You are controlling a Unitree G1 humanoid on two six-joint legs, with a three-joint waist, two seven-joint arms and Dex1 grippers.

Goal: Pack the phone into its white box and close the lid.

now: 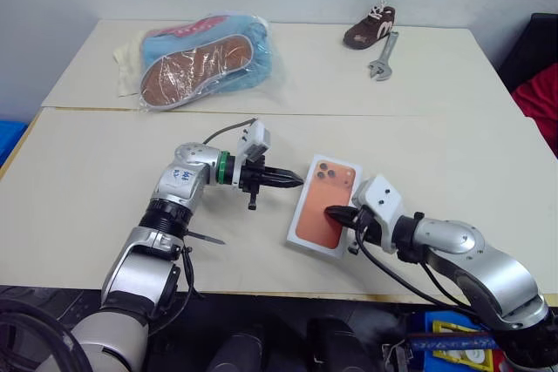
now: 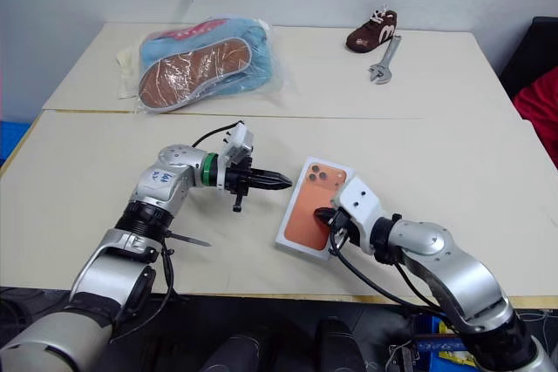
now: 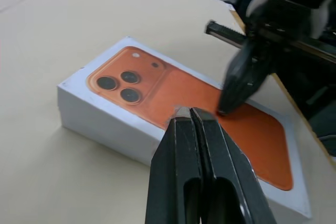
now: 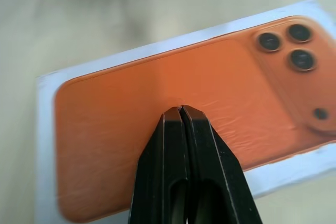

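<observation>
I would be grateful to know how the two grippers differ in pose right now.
The left gripper points sideways at the lid's long edge, beside the box; the right gripper reaches in from the near side, its tip over the lid's orange picture. The left hangs off the lid; the right is at its top face. Both are shut and empty.

The left arm reaches in over the table's near edge, its forearm rising from the near left, the wrist bent so the left gripper points level toward the right, fingers pressed together. The right arm comes in from the table's near right corner, forearm angled toward the left, and the right gripper tilts slightly downward with its two black fingers closed tight, tips near the left gripper's.
</observation>
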